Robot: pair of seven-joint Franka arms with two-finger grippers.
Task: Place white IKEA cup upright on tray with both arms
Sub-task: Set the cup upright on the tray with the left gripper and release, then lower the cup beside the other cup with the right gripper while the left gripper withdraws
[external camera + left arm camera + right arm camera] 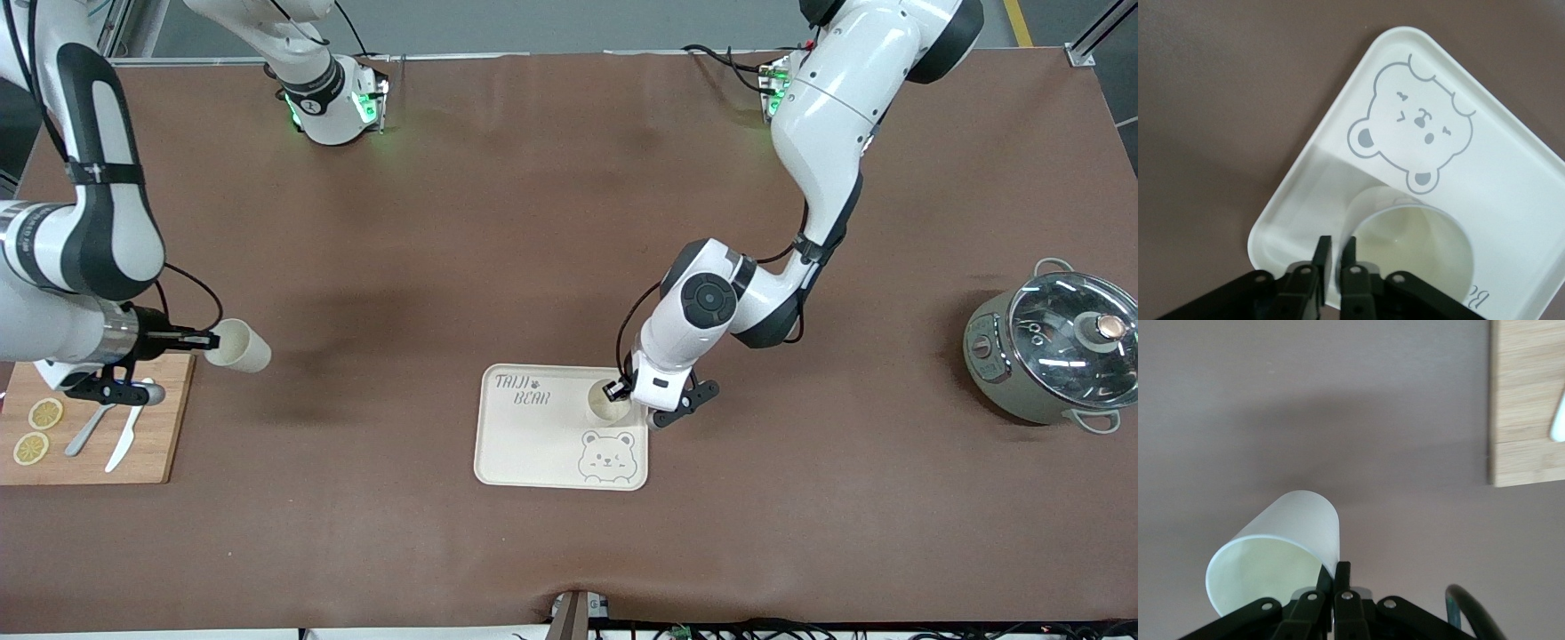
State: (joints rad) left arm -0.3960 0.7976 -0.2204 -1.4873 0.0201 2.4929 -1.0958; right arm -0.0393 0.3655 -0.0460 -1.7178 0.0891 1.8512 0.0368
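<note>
The cream tray (pixel 533 444) with "TAIJI BEAR" lettering and a bear face lies mid-table. A white cup (pixel 608 404) stands upright on it, at the tray's edge toward the left arm's end. My left gripper (pixel 615 389) is over that cup's rim. In the left wrist view its fingers (pixel 1337 250) straddle the wall of the cup (pixel 1418 260) with a small gap, slightly open, over the tray (pixel 1511 173). My right gripper (pixel 209 339) is shut on the rim of a second white cup (pixel 240 346), held on its side above the table. This also shows in the right wrist view: gripper (pixel 1337 570), cup (pixel 1285 547).
A wooden cutting board (pixel 151 444) with lemon slices (pixel 44 413), a knife and a spoon lies at the right arm's end, below the right gripper; its corner shows in the right wrist view (pixel 1528 400). A grey-green pot with a glass lid (pixel 1053 351) stands at the left arm's end.
</note>
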